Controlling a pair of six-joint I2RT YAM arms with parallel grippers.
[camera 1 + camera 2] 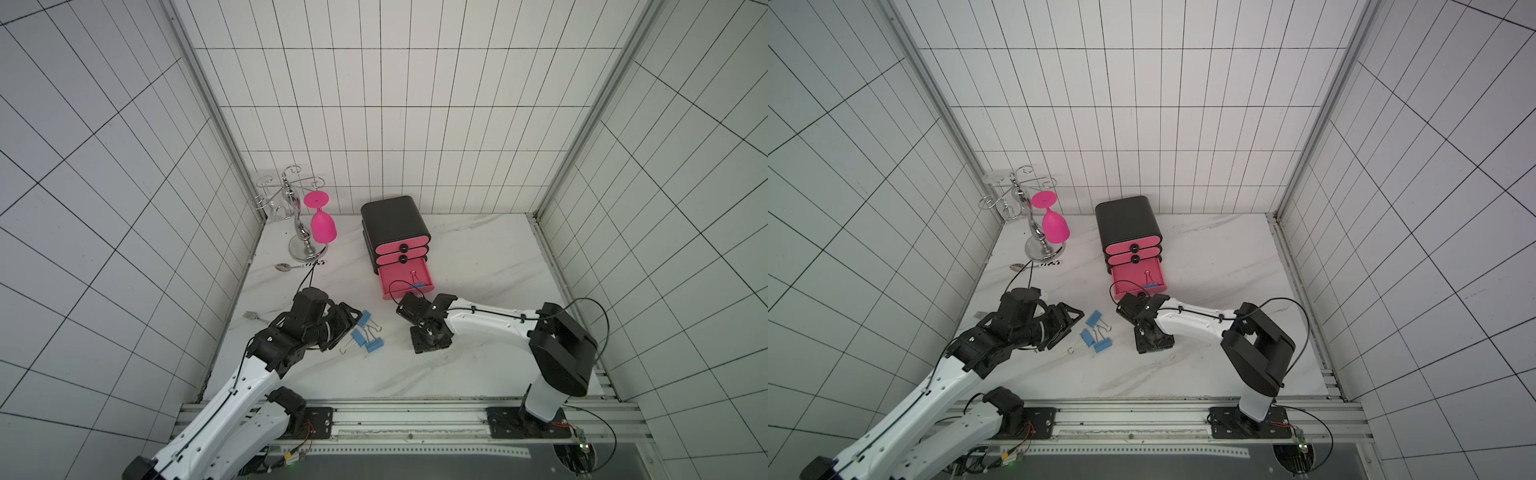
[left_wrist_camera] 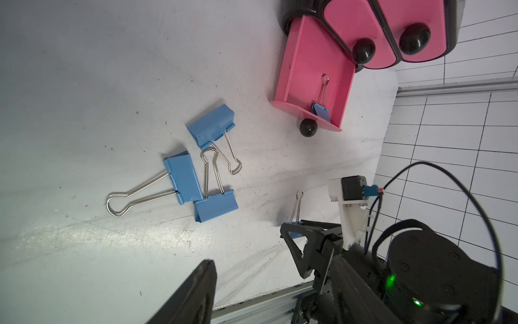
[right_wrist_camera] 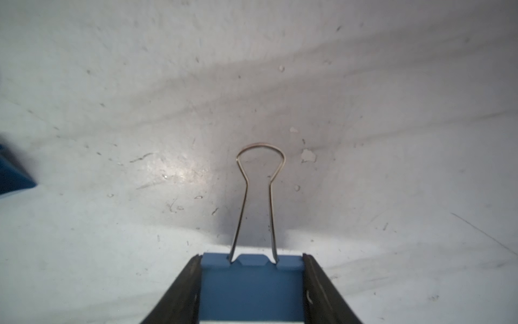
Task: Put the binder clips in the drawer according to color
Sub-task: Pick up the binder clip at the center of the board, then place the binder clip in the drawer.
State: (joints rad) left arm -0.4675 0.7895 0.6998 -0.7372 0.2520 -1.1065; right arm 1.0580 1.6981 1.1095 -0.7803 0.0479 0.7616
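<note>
Your right pincer (image 3: 251, 259) is down on the worktop (image 1: 478, 257), its jaws pressed against both sides of a blue clip (image 3: 251, 291) whose wire handle points ahead. Keep the squeeze on the body, not the wire, and lift straight up before swinging to the open drawer (image 1: 397, 272) at 12 o'clock, where a stored clip (image 1: 417, 286), also blue, lies. Clear the front lip and release low. Your left pincer (image 1: 347, 330), part open and empty, sits at 9 o'clock beside three loose clips (image 1: 365, 334).
</note>
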